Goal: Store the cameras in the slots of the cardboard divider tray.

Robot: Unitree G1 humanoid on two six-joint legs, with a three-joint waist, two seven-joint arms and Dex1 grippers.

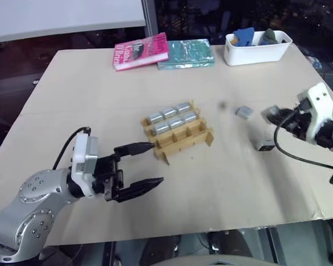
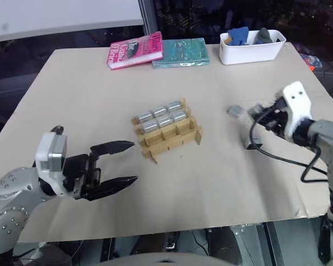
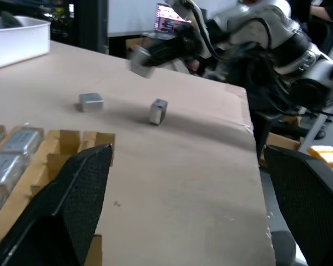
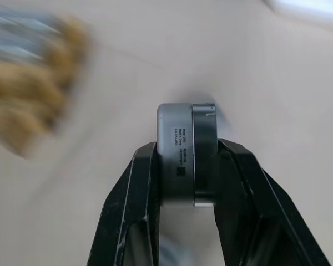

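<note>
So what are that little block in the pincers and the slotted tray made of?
The camera held in the right gripper looks like metal: smooth grey casing with a dull sheen and small printed lettering. Painted plastic can't be ruled out. The cardboard divider tray looks like plain brown cardboard: matte tan strips slotted together, with raw cut edges.

Even, fairly bright light falls on the pale worktop (image 1: 100,100), while the background along the top of the head views stays dark. In the right wrist view the cardboard tray (image 4: 28,105) at upper left smears into motion blur, though the held camera (image 4: 187,155) is sharp. Soft shadows lie under the left gripper (image 1: 147,165), and the right gripper (image 1: 271,112) at the right edge looks blurred.
</note>
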